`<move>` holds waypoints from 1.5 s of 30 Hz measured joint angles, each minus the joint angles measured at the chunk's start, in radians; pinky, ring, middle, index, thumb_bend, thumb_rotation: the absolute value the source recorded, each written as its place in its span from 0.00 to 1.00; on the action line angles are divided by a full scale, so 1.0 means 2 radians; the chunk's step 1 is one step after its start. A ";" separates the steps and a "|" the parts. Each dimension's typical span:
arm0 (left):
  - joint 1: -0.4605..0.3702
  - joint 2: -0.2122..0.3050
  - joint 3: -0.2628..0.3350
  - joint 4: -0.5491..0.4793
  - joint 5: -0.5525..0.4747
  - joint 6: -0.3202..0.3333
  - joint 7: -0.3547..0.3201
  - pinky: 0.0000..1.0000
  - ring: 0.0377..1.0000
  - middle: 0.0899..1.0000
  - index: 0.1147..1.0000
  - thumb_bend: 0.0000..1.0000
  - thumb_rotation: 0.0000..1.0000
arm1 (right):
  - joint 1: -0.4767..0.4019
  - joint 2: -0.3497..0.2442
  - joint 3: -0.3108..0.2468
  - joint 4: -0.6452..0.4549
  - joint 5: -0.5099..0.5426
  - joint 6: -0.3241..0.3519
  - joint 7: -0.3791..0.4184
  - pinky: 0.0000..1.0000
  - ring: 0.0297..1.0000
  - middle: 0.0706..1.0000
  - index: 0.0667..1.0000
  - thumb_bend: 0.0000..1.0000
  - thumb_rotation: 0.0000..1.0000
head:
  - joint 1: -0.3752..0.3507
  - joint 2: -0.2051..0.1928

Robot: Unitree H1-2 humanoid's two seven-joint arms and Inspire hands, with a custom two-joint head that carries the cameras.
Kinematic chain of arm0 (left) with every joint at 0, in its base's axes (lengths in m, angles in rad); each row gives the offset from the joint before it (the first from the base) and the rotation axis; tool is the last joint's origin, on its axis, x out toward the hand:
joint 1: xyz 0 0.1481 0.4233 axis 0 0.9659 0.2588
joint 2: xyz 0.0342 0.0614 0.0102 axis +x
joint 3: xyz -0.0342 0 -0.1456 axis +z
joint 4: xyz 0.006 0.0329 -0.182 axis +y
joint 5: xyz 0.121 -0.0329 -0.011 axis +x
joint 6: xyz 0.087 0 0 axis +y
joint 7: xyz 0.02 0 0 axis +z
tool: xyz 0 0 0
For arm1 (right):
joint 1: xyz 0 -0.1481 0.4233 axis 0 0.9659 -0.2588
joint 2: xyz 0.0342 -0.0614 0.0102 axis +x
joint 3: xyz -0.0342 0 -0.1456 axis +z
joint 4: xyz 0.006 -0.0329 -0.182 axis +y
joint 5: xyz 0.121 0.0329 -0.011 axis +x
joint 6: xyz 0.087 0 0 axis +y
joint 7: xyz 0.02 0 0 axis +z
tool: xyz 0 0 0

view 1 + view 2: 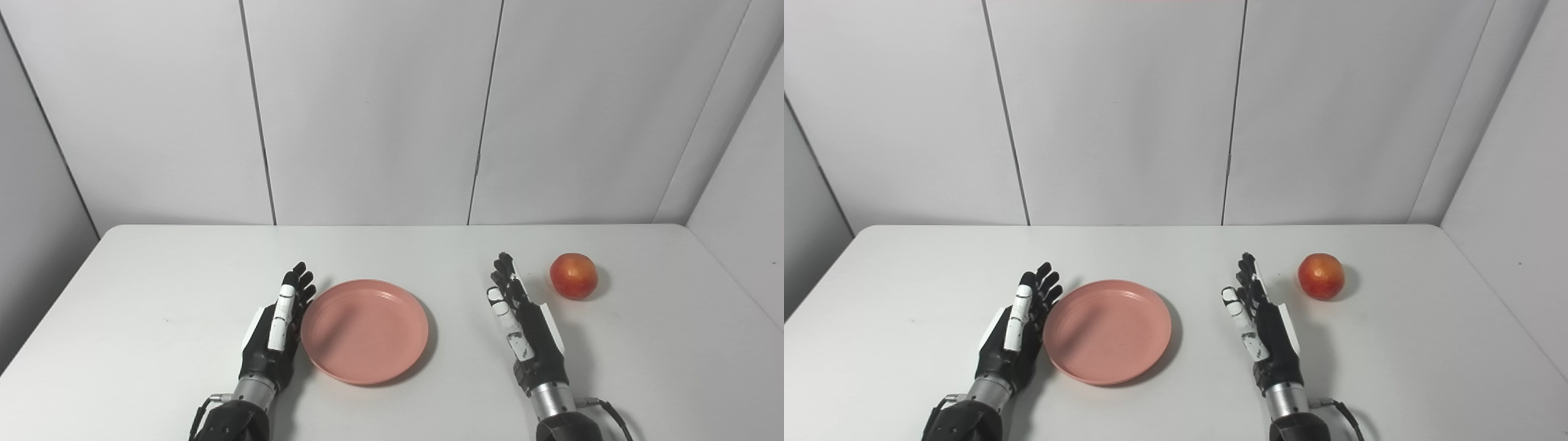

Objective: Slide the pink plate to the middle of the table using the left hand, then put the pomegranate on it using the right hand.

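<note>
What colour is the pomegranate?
The pomegranate is red with an orange-yellow patch, clearest in the right eye view.

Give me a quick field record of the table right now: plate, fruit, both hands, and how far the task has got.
pink plate: flat on the white table, near the middle, nothing on it
pomegranate: on the table, right of the plate, apart from it
left robot hand: open, beside the plate's left rim; contact unclear
right robot hand: open, holds nothing, just left of the pomegranate
task stage: pomegranate not yet on plate
</note>
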 measured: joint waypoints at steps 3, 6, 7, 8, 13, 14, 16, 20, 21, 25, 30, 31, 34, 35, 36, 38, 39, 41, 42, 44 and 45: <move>0.004 0.000 0.000 -0.007 -0.001 0.008 -0.003 0.99 1.00 1.00 1.00 0.57 1.00 | 0.000 0.001 0.001 0.000 -0.003 0.001 -0.002 1.00 1.00 1.00 1.00 0.73 0.83 | -0.005 0.003; 0.007 0.000 0.000 -0.017 -0.005 0.015 -0.005 1.00 1.00 1.00 1.00 0.57 1.00 | 0.000 0.002 0.002 0.000 -0.006 0.003 -0.008 1.00 1.00 1.00 1.00 0.74 0.82 | -0.008 0.007; 0.008 0.000 0.000 -0.017 -0.010 0.016 -0.007 1.00 1.00 1.00 1.00 0.57 1.00 | 0.000 0.002 0.002 0.000 -0.006 0.003 -0.009 1.00 1.00 1.00 1.00 0.74 0.82 | -0.008 0.007; 0.009 0.000 0.000 -0.018 -0.011 0.016 -0.009 1.00 1.00 1.00 1.00 0.57 1.00 | 0.000 0.003 0.003 0.000 -0.006 0.003 -0.009 1.00 1.00 1.00 1.00 0.73 0.82 | -0.008 0.008; 0.011 0.001 0.001 -0.018 -0.015 0.016 -0.014 1.00 1.00 1.00 1.00 0.58 1.00 | -0.001 0.004 0.005 0.000 -0.004 0.005 -0.010 1.00 1.00 1.00 1.00 0.71 0.80 | -0.005 0.012; 0.011 0.001 0.001 -0.018 -0.017 0.016 -0.017 1.00 1.00 1.00 1.00 0.60 1.00 | -0.001 0.004 0.005 0.000 -0.003 0.005 -0.010 1.00 1.00 1.00 1.00 0.72 0.80 | -0.005 0.012; 0.012 0.003 0.000 -0.018 -0.021 0.015 -0.022 1.00 1.00 1.00 1.00 0.61 1.00 | -0.001 0.004 0.005 0.000 -0.002 0.007 -0.010 1.00 1.00 1.00 1.00 0.72 0.81 | -0.005 0.012; 0.012 0.005 -0.003 -0.017 -0.021 0.013 -0.026 1.00 1.00 1.00 1.00 0.61 1.00 | -0.001 0.004 0.005 0.000 -0.003 0.009 -0.011 1.00 1.00 1.00 1.00 0.74 0.82 | -0.002 0.012; 0.012 0.006 -0.005 -0.017 -0.020 0.012 -0.028 1.00 1.00 1.00 1.00 0.60 1.00 | -0.001 0.004 0.005 0.000 -0.003 0.010 -0.011 1.00 1.00 1.00 1.00 0.74 0.82 | -0.002 0.013; 0.012 0.009 -0.013 -0.011 -0.007 0.001 -0.029 1.00 1.00 1.00 1.00 0.59 1.00 | -0.001 0.004 0.006 -0.001 -0.002 0.012 -0.011 1.00 1.00 1.00 1.00 0.73 0.81 | 0.002 0.014; 0.008 0.010 -0.011 0.012 0.006 -0.036 -0.023 1.00 1.00 1.00 1.00 0.60 1.00 | -0.001 0.004 0.006 0.000 0.001 0.012 -0.011 1.00 1.00 1.00 1.00 0.73 0.81 | 0.003 0.014; 0.005 0.009 -0.010 0.021 0.011 -0.046 -0.020 1.00 1.00 1.00 1.00 0.61 1.00 | -0.001 0.004 0.006 0.000 0.001 0.012 -0.011 1.00 1.00 1.00 1.00 0.74 0.82 | 0.005 0.015; -0.005 0.010 -0.005 0.040 0.023 -0.063 -0.013 1.00 1.00 1.00 1.00 0.62 1.00 | -0.001 0.004 0.007 0.000 0.000 0.012 -0.011 1.00 1.00 1.00 1.00 0.74 0.82 | 0.005 0.016; -0.009 0.010 -0.003 0.044 0.024 -0.066 -0.009 1.00 1.00 1.00 1.00 0.63 1.00 | -0.001 0.004 0.007 0.000 0.000 0.012 -0.011 1.00 1.00 1.00 1.00 0.75 0.82 | 0.005 0.016; -0.011 0.010 -0.001 0.047 0.025 -0.067 -0.008 1.00 1.00 1.00 1.00 0.64 1.00 | -0.001 0.004 0.007 0.000 0.000 0.012 -0.011 1.00 1.00 1.00 1.00 0.75 0.82 | 0.005 0.016; -0.015 0.012 0.003 0.054 0.025 -0.072 -0.005 1.00 1.00 1.00 1.00 0.64 1.00 | -0.001 0.004 0.007 0.000 0.000 0.012 -0.011 1.00 1.00 1.00 1.00 0.75 0.82 | 0.006 0.016; -0.016 0.013 0.003 0.056 0.027 -0.075 -0.003 1.00 1.00 1.00 1.00 0.64 1.00 | -0.001 0.004 0.007 0.000 0.000 0.012 -0.011 1.00 1.00 1.00 1.00 0.75 0.82 | 0.006 0.016; -0.017 0.014 0.005 0.058 0.030 -0.083 -0.001 1.00 1.00 1.00 1.00 0.63 1.00 | -0.001 0.004 0.006 0.000 0.000 0.013 -0.011 1.00 1.00 1.00 1.00 0.74 0.82 | 0.007 0.015; -0.017 0.014 0.006 0.059 0.031 -0.086 0.000 1.00 1.00 1.00 1.00 0.63 1.00 | -0.001 0.004 0.006 0.000 0.000 0.013 -0.011 1.00 1.00 1.00 1.00 0.73 0.82 | 0.007 0.015; -0.018 0.014 0.006 0.062 0.031 -0.090 0.002 1.00 1.00 1.00 1.00 0.63 1.00 | -0.001 0.004 0.006 0.000 0.000 0.013 -0.011 1.00 1.00 1.00 1.00 0.73 0.82 | 0.007 0.015; -0.020 0.014 0.007 0.063 0.033 -0.093 0.002 1.00 1.00 1.00 1.00 0.63 1.00 | -0.001 0.004 0.006 0.000 0.000 0.013 -0.011 1.00 1.00 1.00 1.00 0.73 0.82 | 0.007 0.015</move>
